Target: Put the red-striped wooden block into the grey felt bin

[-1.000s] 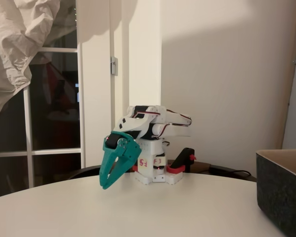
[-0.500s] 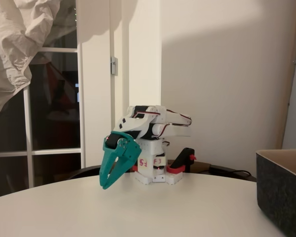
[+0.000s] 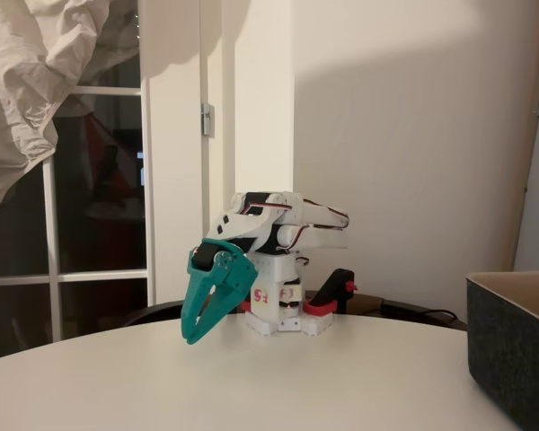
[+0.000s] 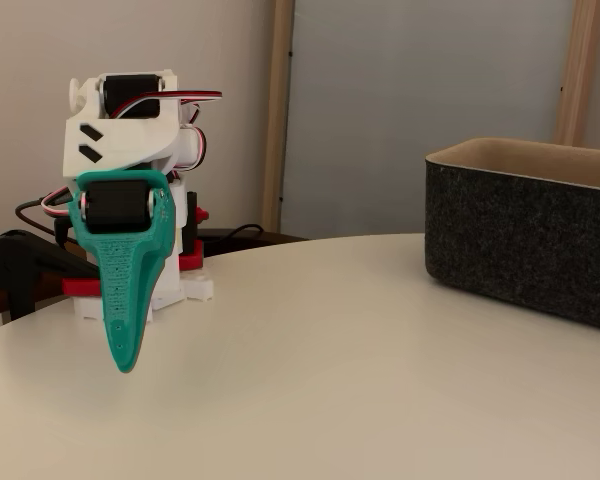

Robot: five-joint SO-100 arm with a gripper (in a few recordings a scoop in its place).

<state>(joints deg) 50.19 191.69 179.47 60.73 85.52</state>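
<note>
The white arm sits folded at the back of the round table. In both fixed views its teal gripper [image 3: 190, 338] [image 4: 125, 367] points down at the tabletop, tips well above the surface, shut with nothing between the fingers. The grey felt bin [image 3: 514, 352] [image 4: 521, 240] stands at the right edge of the table, well away from the gripper, with its lighter inside showing at the rim. The red-striped wooden block is out of view.
The white table [image 3: 341, 386] [image 4: 330, 390] spreads between gripper and bin. A black and red clamp [image 3: 335, 293] [image 4: 22, 266] holds the arm's base at the table's far edge. A glass door and a crumpled white sheet [image 3: 36, 81] are behind on the left.
</note>
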